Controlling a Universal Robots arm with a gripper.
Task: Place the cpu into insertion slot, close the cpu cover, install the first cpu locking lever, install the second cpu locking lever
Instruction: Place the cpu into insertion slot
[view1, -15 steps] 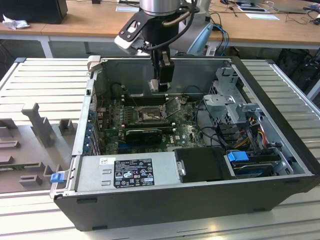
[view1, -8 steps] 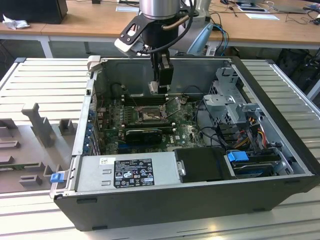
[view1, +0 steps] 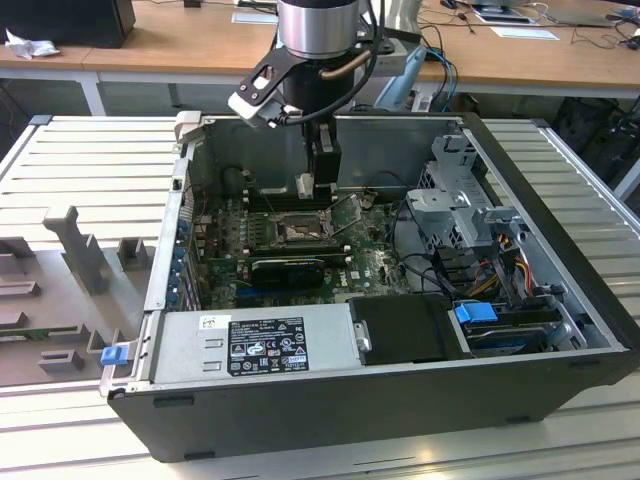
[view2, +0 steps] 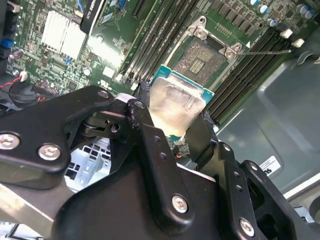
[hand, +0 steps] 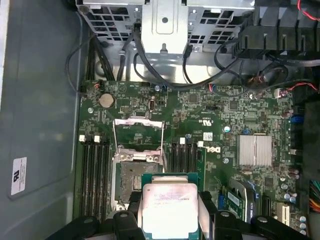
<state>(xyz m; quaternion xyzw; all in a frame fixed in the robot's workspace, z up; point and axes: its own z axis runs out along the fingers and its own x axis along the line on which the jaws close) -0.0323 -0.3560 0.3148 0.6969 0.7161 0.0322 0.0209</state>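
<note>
the gripper (view2: 172, 119) is clamped on the cpu (view2: 177, 100), pinching two opposite edges and holding it above the motherboard (hand: 225, 115), just beside the bare insertion slot (hand: 134, 182). the cpu cover (hand: 139, 121) stands flipped open at the slot's edge.

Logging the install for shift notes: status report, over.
Status: gripper shut on cpu. Chip near insertion slot, not seated. Raised cpu cover leaves socket open.
</note>
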